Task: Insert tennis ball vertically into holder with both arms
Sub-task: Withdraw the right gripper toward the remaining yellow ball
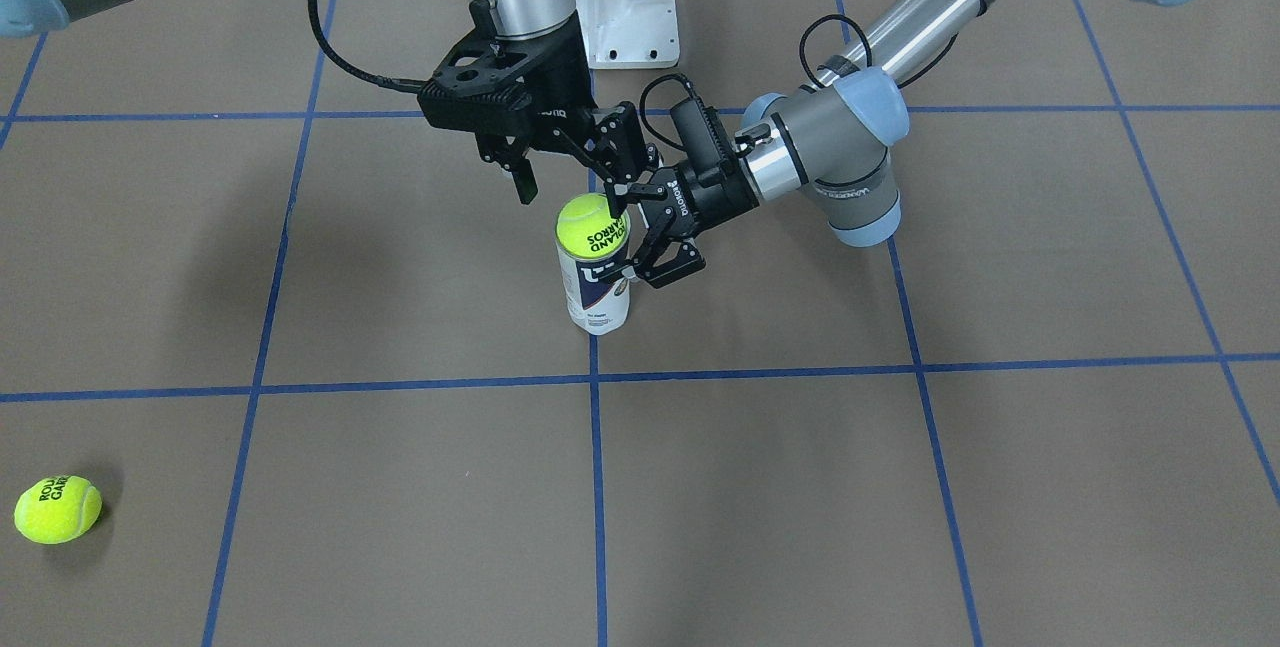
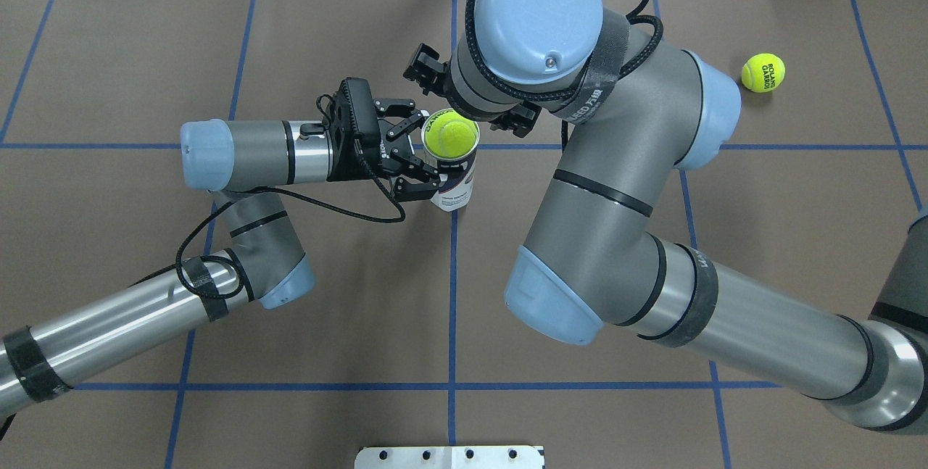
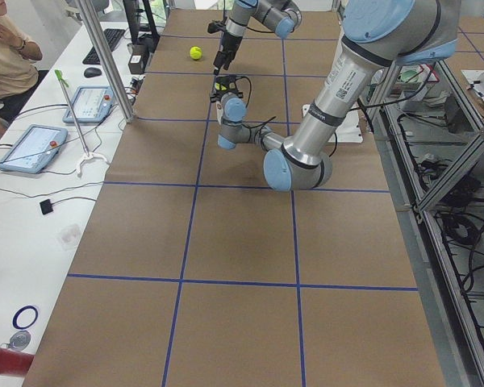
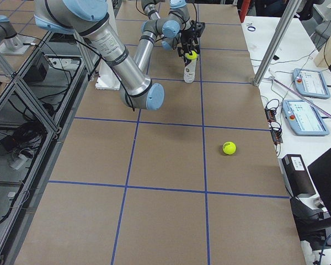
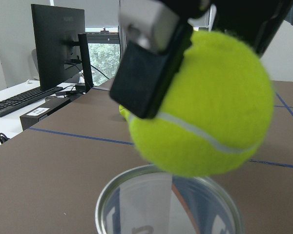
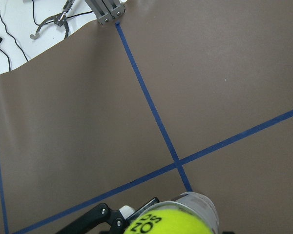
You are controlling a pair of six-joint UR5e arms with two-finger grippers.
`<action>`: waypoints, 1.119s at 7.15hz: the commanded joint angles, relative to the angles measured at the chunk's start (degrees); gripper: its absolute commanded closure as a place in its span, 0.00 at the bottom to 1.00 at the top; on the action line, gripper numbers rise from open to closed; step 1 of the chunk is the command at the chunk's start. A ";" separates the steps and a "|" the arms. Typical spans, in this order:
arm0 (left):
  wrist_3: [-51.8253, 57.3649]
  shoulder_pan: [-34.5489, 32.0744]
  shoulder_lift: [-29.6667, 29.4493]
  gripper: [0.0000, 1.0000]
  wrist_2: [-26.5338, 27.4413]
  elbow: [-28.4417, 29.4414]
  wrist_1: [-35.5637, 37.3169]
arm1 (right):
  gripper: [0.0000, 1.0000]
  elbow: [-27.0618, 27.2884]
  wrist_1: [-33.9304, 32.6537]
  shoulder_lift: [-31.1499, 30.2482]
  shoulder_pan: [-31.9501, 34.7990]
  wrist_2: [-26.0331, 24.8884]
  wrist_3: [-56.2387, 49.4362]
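Note:
The holder, a clear tube with a white and navy label, stands upright on the brown table. A yellow tennis ball sits in its open mouth. My left gripper reaches in sideways and is shut on the tube's upper part. My right gripper points down over the ball with its jaws spread; one finger stands clear of the ball. The overhead view shows the ball on the tube and my left gripper. In the left wrist view the ball is at the rim, with a right finger pad beside it.
A second tennis ball lies far off on my right side of the table, and it also shows in the overhead view. A white pedestal base is bolted behind the tube. Blue tape lines cross the table.

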 commanded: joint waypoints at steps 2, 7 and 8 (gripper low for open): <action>0.00 -0.08 0.03 0.12 0.00 0.00 -0.09 | 0.01 1.27 -1.29 -0.09 0.36 0.36 -2.47; 0.00 -0.08 -0.05 0.04 0.26 0.00 -0.09 | 0.01 1.72 -3.06 -6.13 15.25 14.82 -22.10; 0.00 -0.08 -0.05 0.04 0.26 0.00 -0.09 | 0.01 1.37 -2.45 -9.29 19.04 16.43 -29.57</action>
